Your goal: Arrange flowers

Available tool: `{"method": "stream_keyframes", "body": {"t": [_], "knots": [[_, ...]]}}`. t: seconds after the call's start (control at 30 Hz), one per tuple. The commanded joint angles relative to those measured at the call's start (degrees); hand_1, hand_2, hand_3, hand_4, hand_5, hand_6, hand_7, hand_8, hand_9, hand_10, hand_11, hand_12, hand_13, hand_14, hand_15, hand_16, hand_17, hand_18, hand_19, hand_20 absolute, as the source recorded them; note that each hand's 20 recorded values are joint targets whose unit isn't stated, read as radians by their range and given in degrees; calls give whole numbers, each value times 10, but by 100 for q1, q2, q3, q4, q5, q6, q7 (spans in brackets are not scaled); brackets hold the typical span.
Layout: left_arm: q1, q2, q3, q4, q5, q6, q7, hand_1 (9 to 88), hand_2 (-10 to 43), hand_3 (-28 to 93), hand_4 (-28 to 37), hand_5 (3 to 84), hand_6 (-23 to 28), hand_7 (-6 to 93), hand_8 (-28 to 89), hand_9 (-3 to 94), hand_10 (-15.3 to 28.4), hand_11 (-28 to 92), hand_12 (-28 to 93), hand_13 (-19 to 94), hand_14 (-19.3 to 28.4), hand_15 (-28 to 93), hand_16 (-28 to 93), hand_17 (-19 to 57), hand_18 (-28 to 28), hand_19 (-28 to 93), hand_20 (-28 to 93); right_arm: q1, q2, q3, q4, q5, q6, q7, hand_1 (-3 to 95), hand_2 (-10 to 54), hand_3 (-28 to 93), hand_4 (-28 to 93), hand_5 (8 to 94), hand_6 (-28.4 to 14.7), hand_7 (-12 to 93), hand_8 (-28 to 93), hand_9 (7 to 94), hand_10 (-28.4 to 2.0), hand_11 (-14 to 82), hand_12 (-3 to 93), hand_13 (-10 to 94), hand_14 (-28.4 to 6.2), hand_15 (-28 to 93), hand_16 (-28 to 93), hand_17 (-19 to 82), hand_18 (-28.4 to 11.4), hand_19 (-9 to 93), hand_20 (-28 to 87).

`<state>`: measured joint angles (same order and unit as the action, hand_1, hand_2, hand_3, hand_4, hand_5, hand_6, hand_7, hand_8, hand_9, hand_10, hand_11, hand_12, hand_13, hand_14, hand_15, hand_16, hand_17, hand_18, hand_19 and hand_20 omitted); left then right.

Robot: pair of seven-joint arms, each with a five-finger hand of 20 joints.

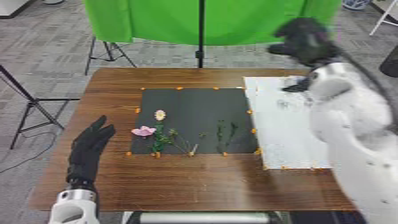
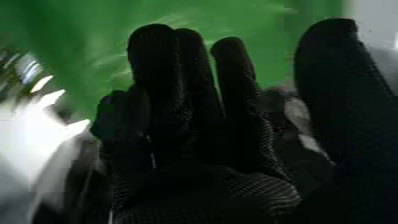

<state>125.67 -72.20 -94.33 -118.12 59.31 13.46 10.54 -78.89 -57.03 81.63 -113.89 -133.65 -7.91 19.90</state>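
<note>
Over the far right of the table, my right hand [image 1: 306, 42] is raised above the white board [image 1: 289, 130], its fingers open. In the right wrist view, the right hand [image 2: 191, 115] has straight fingers, with the thumb apart and nothing between. My left hand [image 1: 87, 150] is open over the table's left side, beside the black mat [image 1: 195, 107]. A pink flower [image 1: 144, 131] and a pale flower [image 1: 160, 115] lie on the mat's left part with a leafy green stem [image 1: 159, 142]. Thin green stems [image 1: 222, 136] lie farther right on it.
Small orange pieces [image 1: 179, 88] line the edges of the mat and board. A small dark thing [image 1: 296, 86], partly behind the right arm, is at the board's far part. Beyond the brown table [image 1: 195, 185] hangs a green cloth [image 1: 151, 22] with a black stand.
</note>
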Motion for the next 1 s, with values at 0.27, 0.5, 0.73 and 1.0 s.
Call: {"method": "stream_keyframes", "body": {"t": [0.27,0.5,0.73,1.0], "knots": [[68,-124,46,-15,86,-79,-108,215,-70,647,-260,402,38,69,-57,437,117,143,146,343,142,99,33,65,123,40,193,-1327,237,1024,1572,-591,-1168,-67,366,-95,639,-145,587,-7,160,-74,637,-174,172,237,687,-122,622,315,454,-191,922,531],[105,-131,37,-24,66,-81,-86,213,-71,649,-258,403,38,69,-57,437,118,143,146,343,142,99,33,64,123,41,193,-1483,169,1009,1826,-655,-1070,-172,369,-95,649,-152,576,1,166,-79,638,-170,170,233,706,-109,634,319,477,-178,931,528],[145,-159,49,-41,65,-57,-58,215,-70,647,-258,403,38,69,-57,437,118,142,146,343,142,100,33,63,124,42,193,-1649,186,671,2190,-1066,640,-327,570,-95,575,-158,686,-1,216,39,802,-119,108,333,809,-53,628,331,567,-131,932,555],[205,-143,21,-63,27,-24,-59,214,-68,646,-256,403,38,69,-57,437,117,143,146,344,142,99,33,63,124,43,193,-1421,441,119,1068,-476,1511,-483,642,-95,555,-148,773,-9,224,99,892,-89,78,391,871,-28,605,334,621,-114,932,563]]}}
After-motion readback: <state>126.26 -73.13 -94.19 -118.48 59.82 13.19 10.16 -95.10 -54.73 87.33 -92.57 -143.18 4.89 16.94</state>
